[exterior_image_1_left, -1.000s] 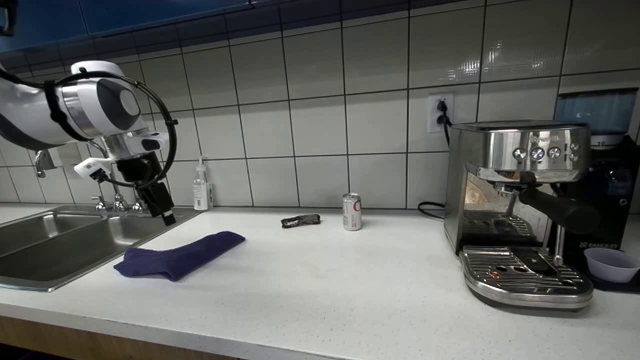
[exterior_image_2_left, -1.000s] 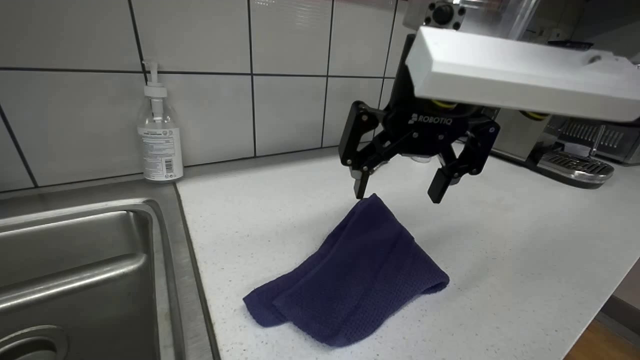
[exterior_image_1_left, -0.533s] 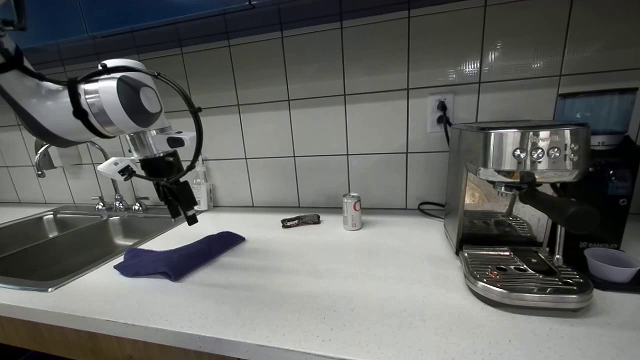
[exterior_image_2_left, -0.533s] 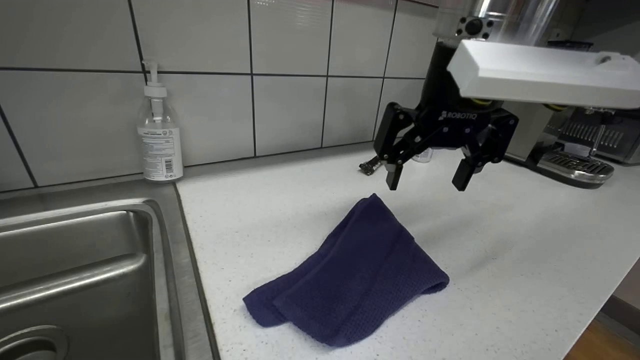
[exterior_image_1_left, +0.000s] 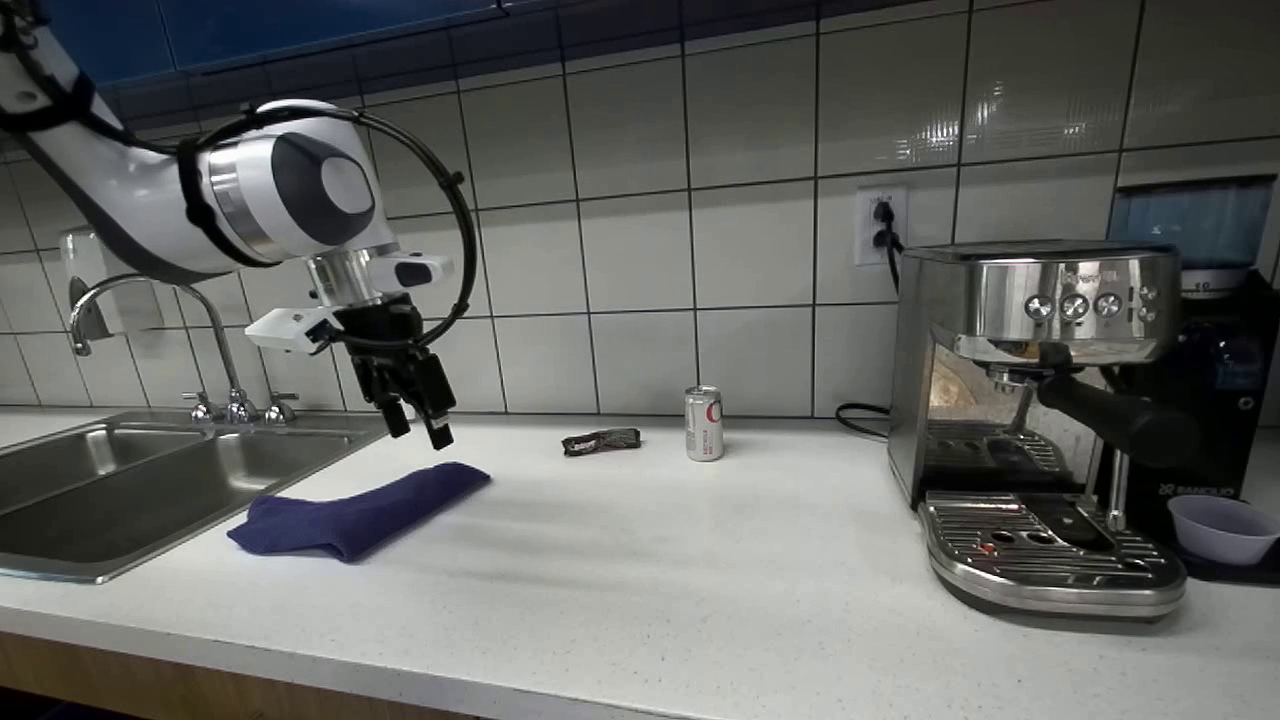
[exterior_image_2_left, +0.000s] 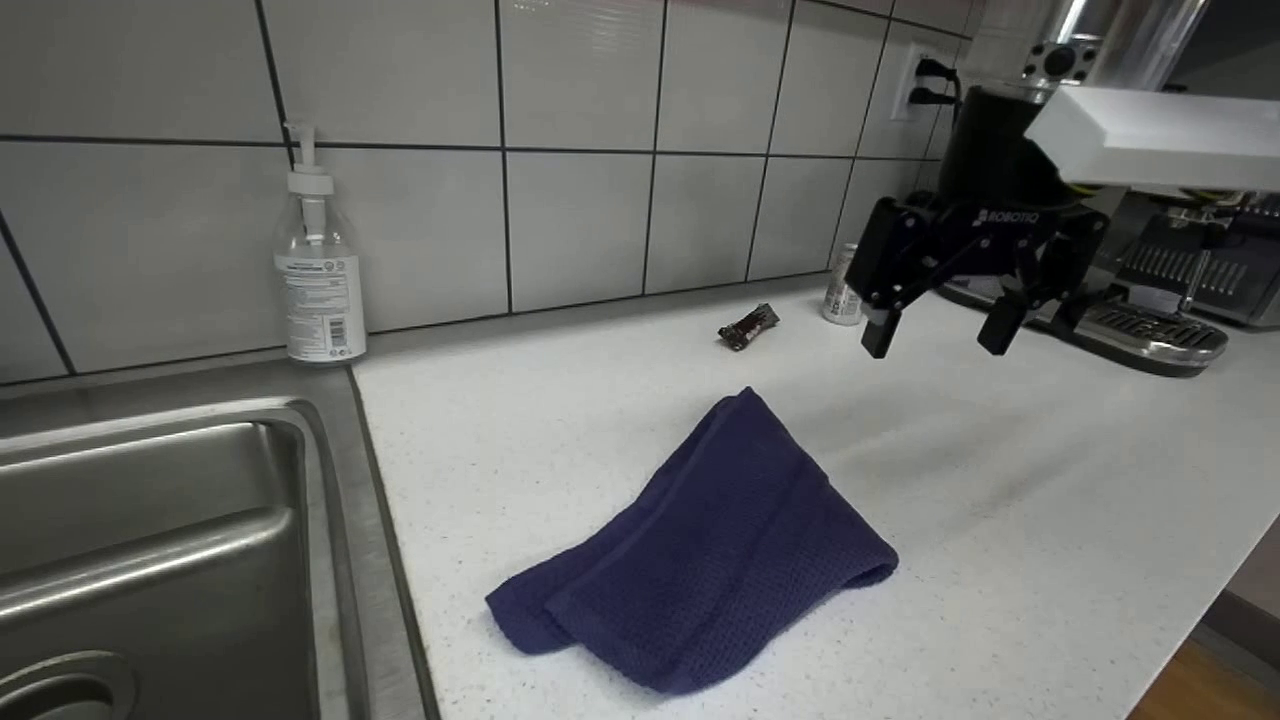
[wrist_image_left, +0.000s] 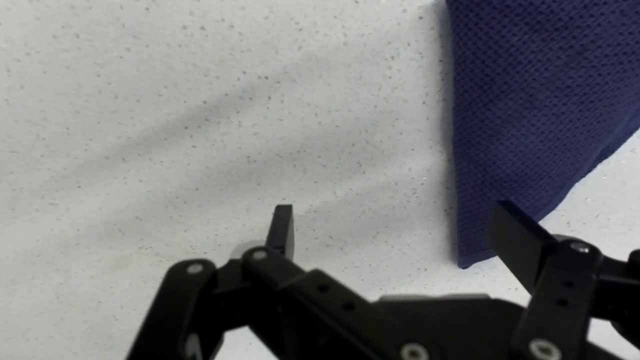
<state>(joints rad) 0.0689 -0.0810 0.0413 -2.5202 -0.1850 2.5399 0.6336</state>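
My gripper is open and empty, held above the counter; it shows in both exterior views (exterior_image_1_left: 420, 432) (exterior_image_2_left: 936, 345) and in the wrist view (wrist_image_left: 392, 212). A folded dark blue cloth lies on the counter below it, in both exterior views (exterior_image_1_left: 365, 512) (exterior_image_2_left: 710, 550). In the wrist view one finger overlaps a corner of the cloth (wrist_image_left: 530, 100), but the gripper stands above it, apart. A small dark wrapped bar (exterior_image_1_left: 601, 442) (exterior_image_2_left: 748, 327) and a silver-white can (exterior_image_1_left: 704, 425) (exterior_image_2_left: 842, 295) stand near the tiled wall, both apart from the gripper.
A steel sink (exterior_image_1_left: 230, 470) (exterior_image_2_left: 330, 560) with a faucet (exterior_image_1_left: 215, 320) borders the cloth's side. A pump bottle (exterior_image_2_left: 318, 290) stands at the sink's back corner. An espresso machine (exterior_image_1_left: 1040, 270), a black grinder (exterior_image_1_left: 1225, 400) and a pale bowl (exterior_image_1_left: 1225, 530) stand at the counter's far end.
The arm and open gripper have moved to the right in both exterior views, away from the sink. The bar and can came into sight from behind the gripper. The cloth has not moved.
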